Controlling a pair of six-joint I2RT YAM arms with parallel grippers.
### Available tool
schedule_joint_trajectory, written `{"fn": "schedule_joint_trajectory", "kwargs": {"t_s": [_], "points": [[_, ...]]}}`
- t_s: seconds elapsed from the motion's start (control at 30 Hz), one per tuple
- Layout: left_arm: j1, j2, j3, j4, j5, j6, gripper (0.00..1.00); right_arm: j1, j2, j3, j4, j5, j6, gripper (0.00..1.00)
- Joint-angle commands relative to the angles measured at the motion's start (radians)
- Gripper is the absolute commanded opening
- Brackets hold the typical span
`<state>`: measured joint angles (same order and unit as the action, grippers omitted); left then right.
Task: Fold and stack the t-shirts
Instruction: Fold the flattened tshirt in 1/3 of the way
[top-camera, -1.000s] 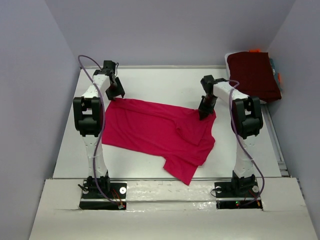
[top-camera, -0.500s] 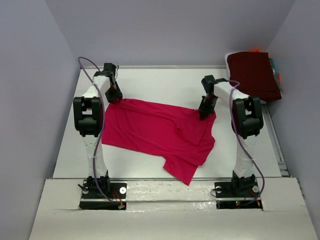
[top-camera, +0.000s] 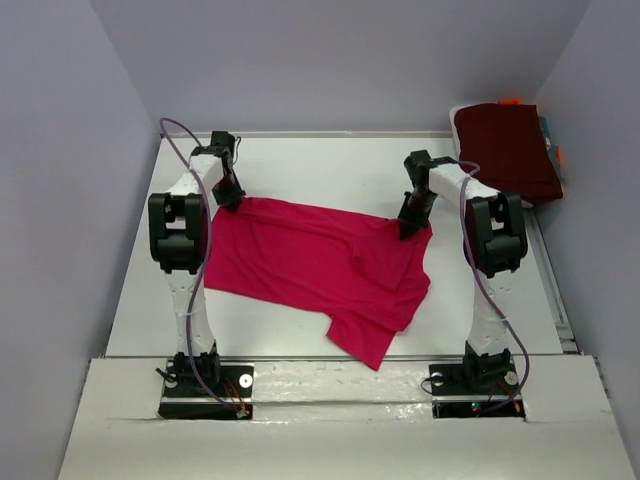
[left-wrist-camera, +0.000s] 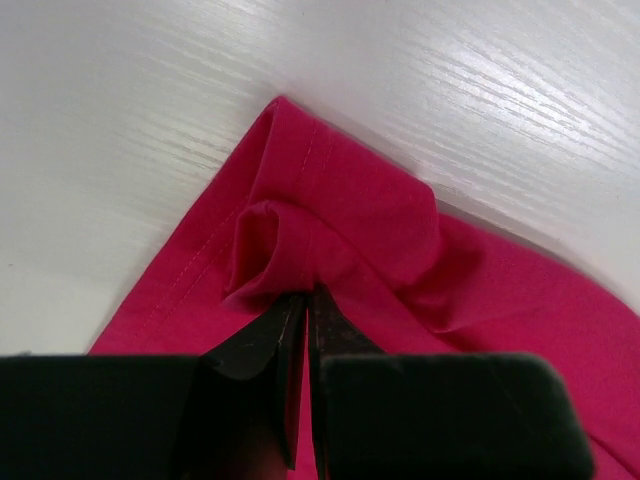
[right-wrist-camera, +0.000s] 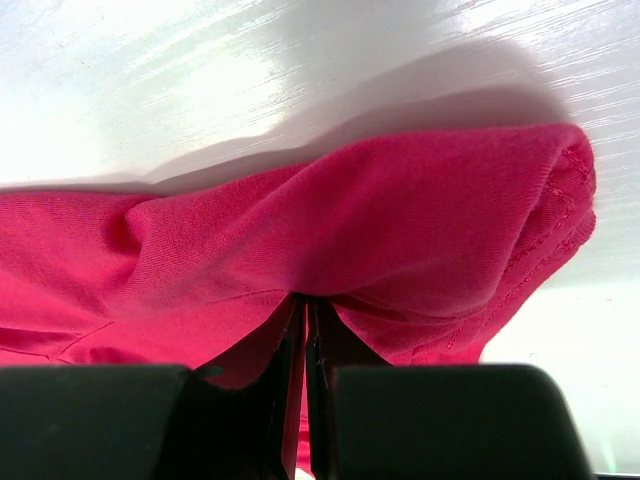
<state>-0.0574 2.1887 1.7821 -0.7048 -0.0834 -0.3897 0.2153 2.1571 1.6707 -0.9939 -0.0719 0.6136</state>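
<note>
A crimson-pink t-shirt (top-camera: 310, 260) lies spread on the white table, one part hanging down toward the near edge. My left gripper (top-camera: 229, 196) is shut on its far-left corner, and the cloth (left-wrist-camera: 330, 230) bunches into a small fold right at the fingertips (left-wrist-camera: 306, 296). My right gripper (top-camera: 408, 226) is shut on the far-right edge, where the fabric (right-wrist-camera: 350, 240) humps up over the jaws (right-wrist-camera: 304, 300). A dark maroon t-shirt (top-camera: 508, 148) rests folded at the back right.
The maroon garment sits on a white tray (top-camera: 458, 116) with orange items (top-camera: 508, 101) behind it. Grey walls close in the table (top-camera: 330, 165) on three sides. Both arm bases stand at the near edge.
My left gripper came down onto the shirt's far-left corner and closed on it. The right gripper stayed put, still holding the far-right edge.
</note>
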Motion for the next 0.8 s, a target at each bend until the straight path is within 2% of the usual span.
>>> {"fn": "schedule_joint_trajectory", "kwargs": {"t_s": [0.0,0.07,0.23,0.77], "points": [[-0.002,-0.064,0.007,-0.016,-0.023,-0.002,0.16,-0.007,0.032,-0.022,0.026,0.006,-0.015,0.10],[-0.002,-0.069,0.016,-0.021,-0.022,0.000,0.06,-0.007,0.033,-0.023,0.027,0.007,-0.015,0.10],[-0.002,-0.096,0.010,-0.030,-0.026,-0.003,0.06,-0.007,0.038,-0.031,0.028,0.007,-0.017,0.10],[-0.030,-0.221,-0.163,-0.044,0.002,-0.015,0.06,-0.007,0.067,0.008,0.015,0.007,-0.021,0.10]]}}
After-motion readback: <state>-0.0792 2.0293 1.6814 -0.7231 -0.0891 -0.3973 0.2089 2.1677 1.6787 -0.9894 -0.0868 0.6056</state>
